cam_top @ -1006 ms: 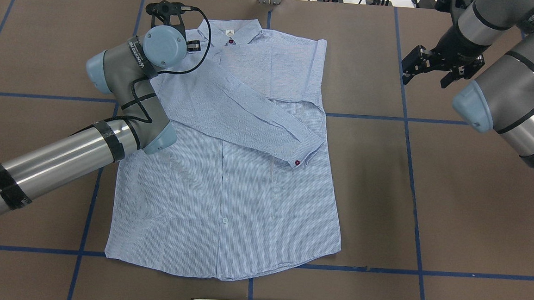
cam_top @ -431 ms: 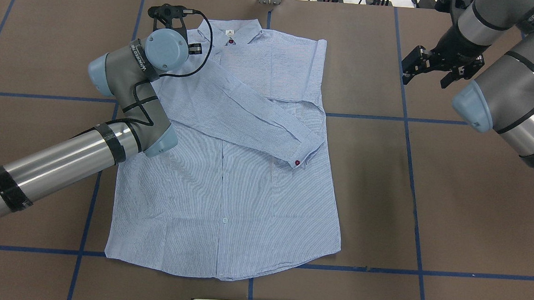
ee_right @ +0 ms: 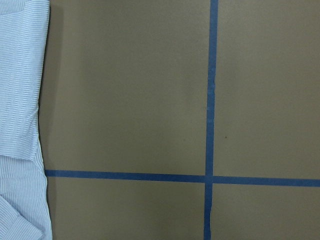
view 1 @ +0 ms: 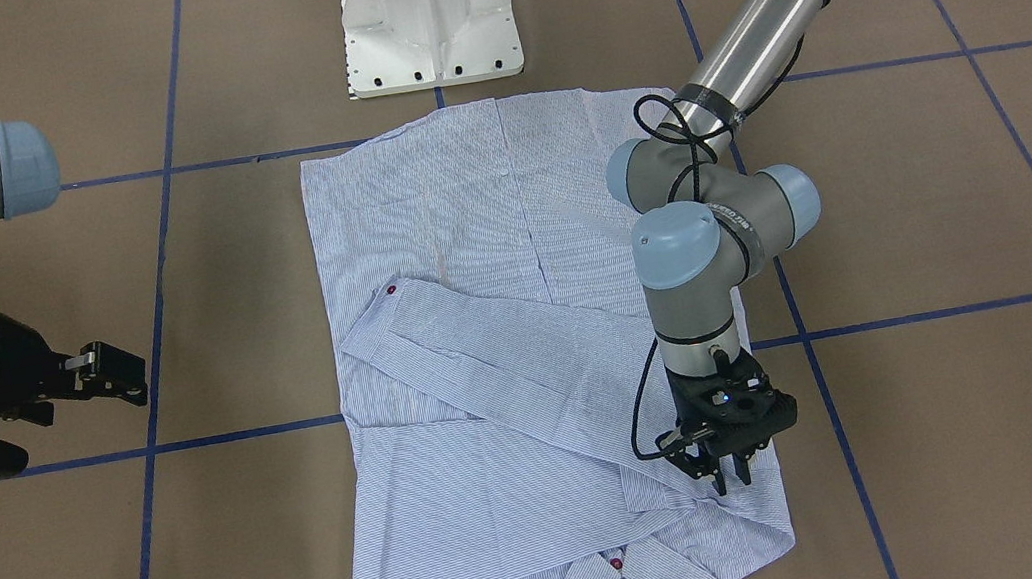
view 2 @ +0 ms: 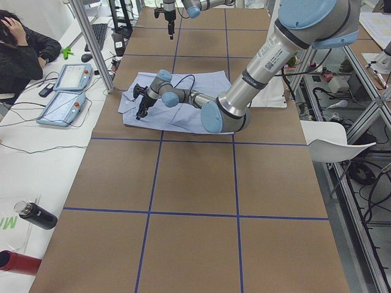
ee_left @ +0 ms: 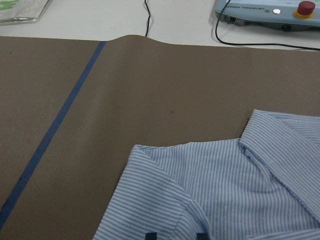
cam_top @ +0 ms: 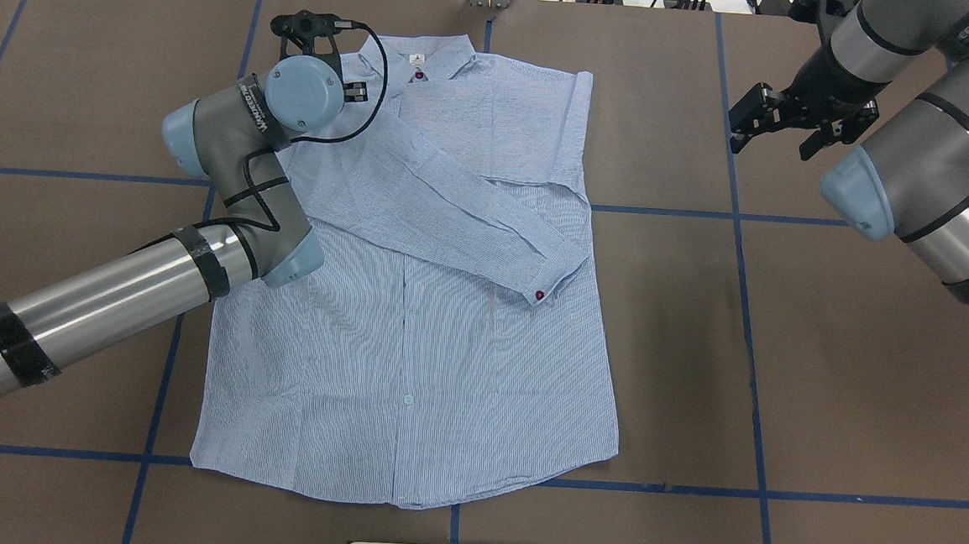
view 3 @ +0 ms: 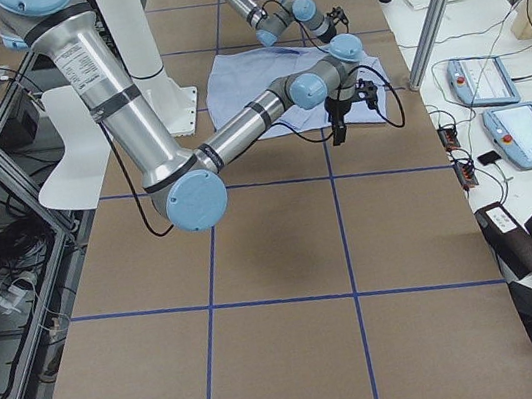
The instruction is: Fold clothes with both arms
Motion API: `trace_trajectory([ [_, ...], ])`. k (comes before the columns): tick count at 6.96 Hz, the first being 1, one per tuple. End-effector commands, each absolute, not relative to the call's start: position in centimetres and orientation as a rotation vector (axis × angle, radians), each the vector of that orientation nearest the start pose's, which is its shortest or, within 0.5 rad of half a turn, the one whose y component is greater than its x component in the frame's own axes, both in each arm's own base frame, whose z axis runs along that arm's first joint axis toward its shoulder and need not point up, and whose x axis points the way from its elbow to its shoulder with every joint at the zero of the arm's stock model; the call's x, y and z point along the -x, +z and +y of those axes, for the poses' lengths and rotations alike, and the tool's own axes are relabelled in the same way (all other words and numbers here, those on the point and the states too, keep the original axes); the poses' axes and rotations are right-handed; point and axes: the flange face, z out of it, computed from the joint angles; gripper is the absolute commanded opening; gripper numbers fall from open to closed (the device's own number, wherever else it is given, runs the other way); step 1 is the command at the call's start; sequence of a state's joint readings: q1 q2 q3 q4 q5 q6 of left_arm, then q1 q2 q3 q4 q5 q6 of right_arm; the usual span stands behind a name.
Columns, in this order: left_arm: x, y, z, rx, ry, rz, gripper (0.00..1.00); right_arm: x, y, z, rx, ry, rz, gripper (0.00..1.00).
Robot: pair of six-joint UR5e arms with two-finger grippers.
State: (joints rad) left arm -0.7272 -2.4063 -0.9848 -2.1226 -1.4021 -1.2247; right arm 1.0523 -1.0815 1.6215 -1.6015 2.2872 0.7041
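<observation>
Shirt (cam_top: 413, 343) lies flat, front up, with both sleeves crossed over its chest. Its long axis runs from the collar (cam_top: 418, 53), just beside our left jaws, to the hem well behind them, toward our base. Our left gripper (view 1: 730, 480) hangs right over the shoulder corner, fingers pointing down, jaws a narrow gap apart with shoulder cloth between them. Our right gripper (cam_top: 783, 129) hovers over bare table, jaws spread and empty, and the shirt's other shoulder is well off to its side. We judge the left gripper far nearer. The right one must close in on its shoulder before any two-armed fold.
</observation>
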Motion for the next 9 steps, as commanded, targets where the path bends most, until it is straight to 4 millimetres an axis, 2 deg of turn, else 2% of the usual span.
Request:
trace_trajectory([
  [1,-52.3,35.2,-66.7,-0.546,-0.426,0.603,0.00,26.8,35.3,-60.7,0.003,-0.008,-0.852,1.00],
  [4,-51.5,34.9,-67.2,-0.544,-0.434,0.587,0.00,26.8,35.2,-60.7,0.003,-0.008,-0.852,1.00],
  [7,-47.3,35.3,-69.9,-0.562,-0.427,0.524,0.00,26.8,35.0,-60.8,0.001,-0.009,-0.853,1.00],
  [8,-45.8,38.1,-70.0,-0.552,-0.432,0.492,0.00,26.9,35.1,-60.7,0.003,-0.010,-0.853,1.00],
  [9,-44.9,38.9,-70.4,-0.564,-0.446,0.469,0.00,26.9,35.1,-60.7,0.002,-0.012,-0.853,1.00],
])
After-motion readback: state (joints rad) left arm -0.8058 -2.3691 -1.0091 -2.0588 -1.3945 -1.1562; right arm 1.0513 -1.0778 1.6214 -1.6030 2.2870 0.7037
